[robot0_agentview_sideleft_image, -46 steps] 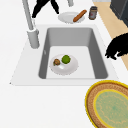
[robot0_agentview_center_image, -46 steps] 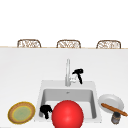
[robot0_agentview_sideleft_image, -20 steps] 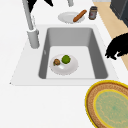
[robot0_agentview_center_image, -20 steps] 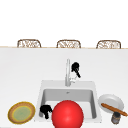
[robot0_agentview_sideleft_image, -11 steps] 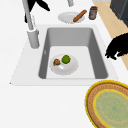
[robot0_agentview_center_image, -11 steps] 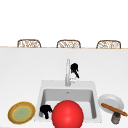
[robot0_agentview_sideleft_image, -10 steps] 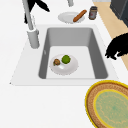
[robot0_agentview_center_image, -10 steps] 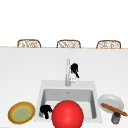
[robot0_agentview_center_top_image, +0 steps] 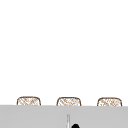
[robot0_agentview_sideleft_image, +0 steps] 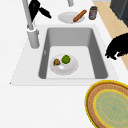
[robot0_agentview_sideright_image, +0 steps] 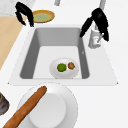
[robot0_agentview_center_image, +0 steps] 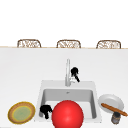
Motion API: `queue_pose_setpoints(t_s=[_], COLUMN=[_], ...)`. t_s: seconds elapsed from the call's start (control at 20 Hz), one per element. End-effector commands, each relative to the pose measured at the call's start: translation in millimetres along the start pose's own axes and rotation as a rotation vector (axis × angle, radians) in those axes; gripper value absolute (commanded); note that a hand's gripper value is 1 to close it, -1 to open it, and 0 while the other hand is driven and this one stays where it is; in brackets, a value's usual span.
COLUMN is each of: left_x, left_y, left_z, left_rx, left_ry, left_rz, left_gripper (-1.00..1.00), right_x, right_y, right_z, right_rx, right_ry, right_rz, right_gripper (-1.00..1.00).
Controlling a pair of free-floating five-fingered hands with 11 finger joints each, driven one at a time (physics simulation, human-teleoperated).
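Note:
My right hand hovers just right of the faucet, behind the sink. In the right side view the right hand has thumb and fingers spread loosely to either side of the faucet's base, holding nothing. My left hand hangs over the sink's front left corner with its fingers drooping and relaxed, also seen as the left hand. In the basin a white plate carries a green lime and a small brown fruit. A big red ball covers the basin's front.
A white dish with a brown baguette sits on the counter right of the sink, with a dark jar in front of it. A yellow-rimmed woven plate lies to the left. Chair backs line the counter's far edge.

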Motion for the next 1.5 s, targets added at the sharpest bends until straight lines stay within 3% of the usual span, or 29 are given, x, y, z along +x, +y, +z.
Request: queue_pose_setpoints(t_s=[0.0,0.15,0.2,0.25,0.45,0.6,0.75,0.95,1.45], left_x=[0.0,0.0,0.0,0.0,0.0,0.0,0.0,0.0,0.0], left_y=[0.0,0.0,0.0,0.0,0.0,0.0,0.0,0.0,0.0], left_z=[0.0,0.0,0.0,0.0,0.0,0.0,0.0,0.0,0.0], left_rx=[0.000,0.000,0.000,0.000,0.000,0.000,0.000,0.000,0.000], left_ry=[0.000,0.000,0.000,0.000,0.000,0.000,0.000,0.000,0.000], left_rz=[0.000,0.000,0.000,0.000,0.000,0.000,0.000,0.000,0.000], left_gripper=[0.00,0.00,0.00,0.00,0.00,0.00,0.00,0.00,0.00], right_x=[1.5,2.4,-2.8,-18.3,-34.5,-48.2,-58.3,-67.1,-70.8], right_y=[4.2,6.5,11.1,22.1,30.0,34.5,45.9,60.1,69.1], right_z=[-8.6,-15.1,-15.9,-13.9,-22.9,-33.5,-33.1,-38.7,-47.8], right_rx=[0.002,0.007,-0.005,-0.063,-0.235,-0.314,-0.361,-0.431,-0.532], right_ry=[0.006,0.011,0.002,-0.036,-0.123,-0.185,-0.227,-0.300,-0.408], right_rz=[0.022,0.031,0.023,0.022,-0.058,-0.119,-0.240,-0.304,-0.249], right_gripper=[-1.00,-1.00,1.00,1.00,1.00,1.00,1.00,1.00,1.00])
